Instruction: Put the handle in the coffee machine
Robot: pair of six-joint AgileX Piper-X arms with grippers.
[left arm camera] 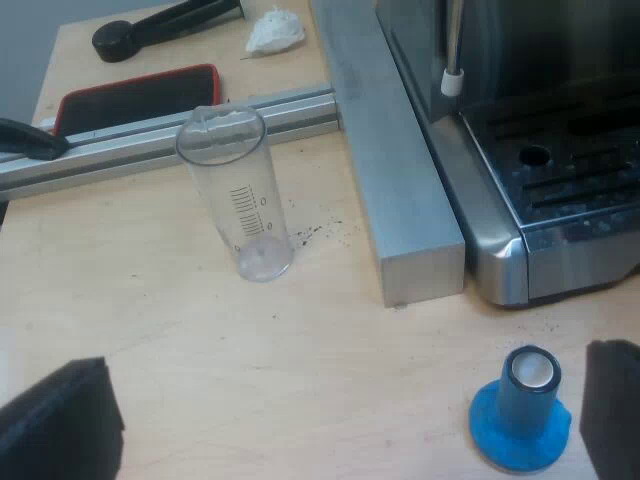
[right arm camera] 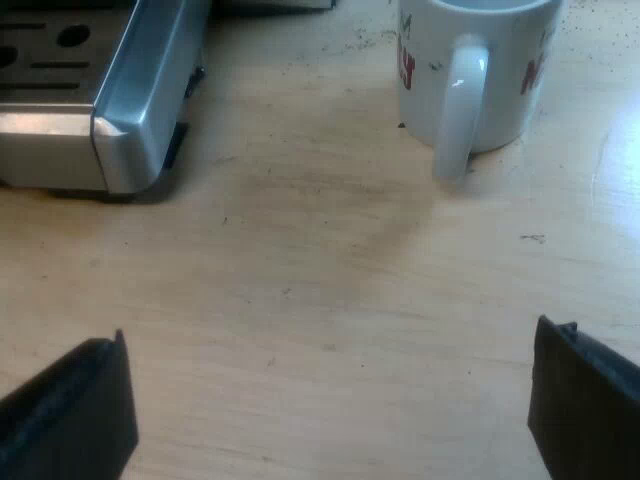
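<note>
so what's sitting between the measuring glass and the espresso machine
A grey metal bar lies between the measuring glass and the espresso machine, close alongside the machine's base. The left wrist view shows it.

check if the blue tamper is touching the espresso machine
Apart. The left wrist view shows bare table between the blue tamper and the espresso machine.

Upright measuring glass [left arm camera: 245,205] by a metal rail [left arm camera: 130,135], blue tamper [left arm camera: 520,412] apart, white mug [right arm camera: 478,65], perhaps crumpled tissue [left arm camera: 274,31].
</note>
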